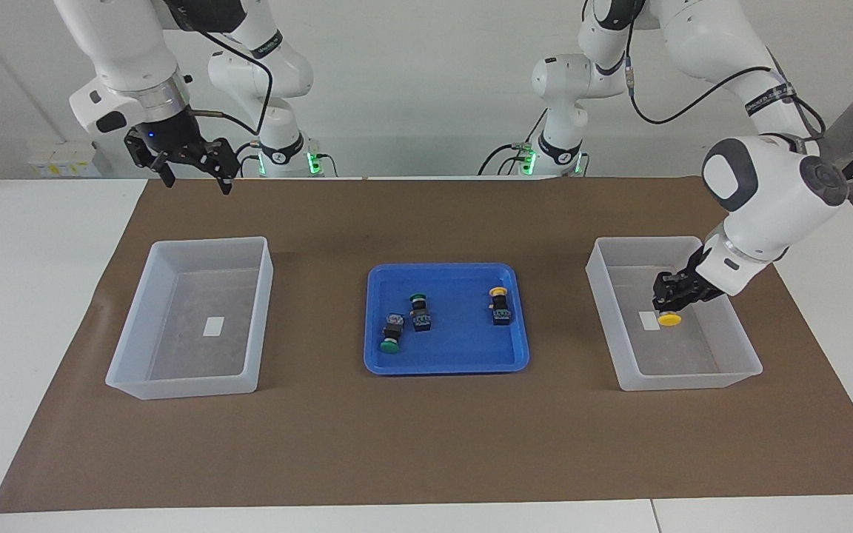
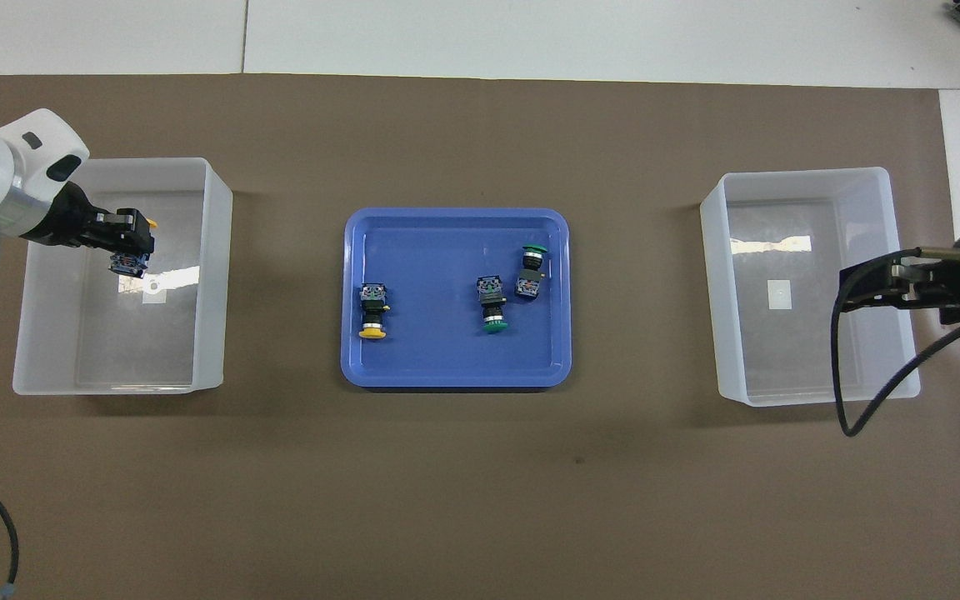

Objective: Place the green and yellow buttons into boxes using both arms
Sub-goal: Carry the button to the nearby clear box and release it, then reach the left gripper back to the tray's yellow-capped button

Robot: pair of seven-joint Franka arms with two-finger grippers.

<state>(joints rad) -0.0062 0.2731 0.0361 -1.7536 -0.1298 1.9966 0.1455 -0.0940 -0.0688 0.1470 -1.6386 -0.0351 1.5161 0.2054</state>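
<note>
My left gripper (image 1: 669,306) (image 2: 132,252) is shut on a yellow button (image 1: 668,319) (image 2: 125,263), cap sideways, over the middle of the box (image 1: 686,380) (image 2: 215,275) at the left arm's end, close to its white label. One yellow button (image 1: 500,305) (image 2: 372,309) and two green buttons (image 1: 418,310) (image 1: 391,335) (image 2: 532,270) (image 2: 492,304) lie in the blue tray (image 1: 445,357) (image 2: 447,354). My right gripper (image 1: 197,176) (image 2: 897,280) waits open and raised over the other box (image 1: 182,385) (image 2: 813,392), which holds only its label.
The blue tray sits mid-table between the two boxes, all on a brown mat (image 1: 426,444). A black cable (image 2: 842,400) hangs from the right gripper over its box. White tabletop borders the mat on three sides.
</note>
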